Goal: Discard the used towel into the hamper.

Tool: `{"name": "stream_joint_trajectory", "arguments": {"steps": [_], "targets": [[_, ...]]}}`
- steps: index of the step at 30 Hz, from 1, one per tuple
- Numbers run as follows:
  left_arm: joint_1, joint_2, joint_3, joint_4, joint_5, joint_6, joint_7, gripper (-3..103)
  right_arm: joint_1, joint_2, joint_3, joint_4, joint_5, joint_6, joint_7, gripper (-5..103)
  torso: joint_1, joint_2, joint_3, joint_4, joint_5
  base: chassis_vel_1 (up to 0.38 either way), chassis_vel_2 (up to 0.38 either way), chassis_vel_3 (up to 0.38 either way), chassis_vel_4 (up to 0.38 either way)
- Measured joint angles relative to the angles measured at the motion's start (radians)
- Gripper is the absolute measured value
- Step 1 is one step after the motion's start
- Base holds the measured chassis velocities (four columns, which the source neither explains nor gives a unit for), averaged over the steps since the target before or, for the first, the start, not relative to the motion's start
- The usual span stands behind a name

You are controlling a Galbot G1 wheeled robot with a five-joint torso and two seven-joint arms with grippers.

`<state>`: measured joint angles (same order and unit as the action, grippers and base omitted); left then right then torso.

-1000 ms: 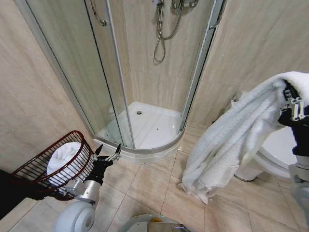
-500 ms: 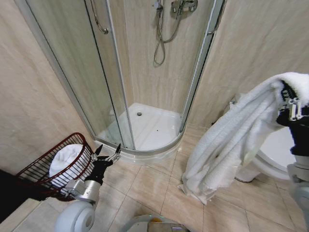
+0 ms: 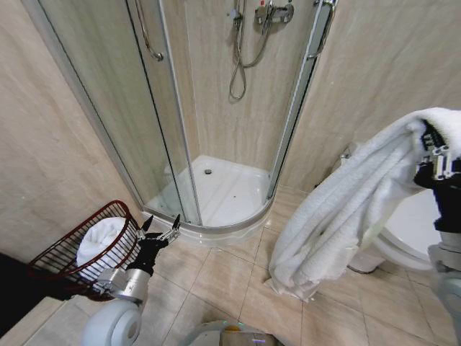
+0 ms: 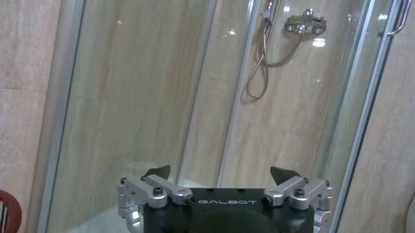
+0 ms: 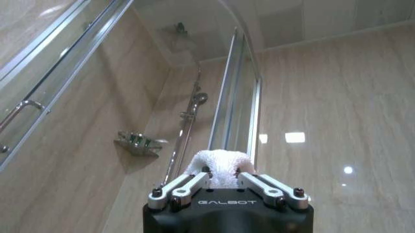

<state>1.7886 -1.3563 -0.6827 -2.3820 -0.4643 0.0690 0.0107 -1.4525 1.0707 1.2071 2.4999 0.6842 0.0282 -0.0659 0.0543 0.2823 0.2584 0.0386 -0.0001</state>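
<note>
A big white towel (image 3: 346, 209) hangs in long folds from my right gripper (image 3: 434, 153) at the right of the head view, its lower end just above the tiled floor. That gripper is shut on the towel (image 5: 218, 167), a bunch of which pokes out between its fingers. The hamper (image 3: 65, 252), a dark red wire basket with a white cloth (image 3: 101, 238) inside, stands low on the left against the wall. My left gripper (image 3: 160, 229) sits open beside the hamper's rim, holding nothing; its spread fingertips (image 4: 157, 171) point at the shower glass.
A corner shower cabin (image 3: 216, 108) with curved glass doors and a white tray (image 3: 223, 194) fills the middle. A white toilet (image 3: 410, 231) stands behind the towel at the right. Beige floor tiles (image 3: 223, 274) lie open between hamper and towel.
The whole head view has shifted slightly, so the camera has moved. Hamper and shower sit a little lower and to the right in the picture. Both grippers keep their poses.
</note>
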Motion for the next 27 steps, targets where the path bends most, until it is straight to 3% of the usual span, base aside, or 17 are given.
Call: {"name": "stream_joint_trajectory", "arguments": {"steps": [14,19,27], "targets": [[0.0,0.0,0.0,0.0,0.0,0.0,0.0,100,0.018,-0.022,0.001,0.0,0.068,0.008,0.007,7,0.019,0.055,0.035,0.0,0.0001,0.0,0.0,0.0,0.0],[0.0,0.0,0.0,0.0,0.0,0.0,0.0,100,0.028,-0.029,-0.015,0.0,0.146,0.018,0.008,7,0.026,0.076,0.05,0.0,0.0,0.0,0.0,0.0,0.0],[0.0,0.0,0.0,0.0,0.0,0.0,0.0,100,0.051,-0.036,-0.001,0.0,0.152,0.009,0.014,7,0.037,0.107,0.07,0.0,0.0001,0.0,0.0,0.0,0.0]]}}
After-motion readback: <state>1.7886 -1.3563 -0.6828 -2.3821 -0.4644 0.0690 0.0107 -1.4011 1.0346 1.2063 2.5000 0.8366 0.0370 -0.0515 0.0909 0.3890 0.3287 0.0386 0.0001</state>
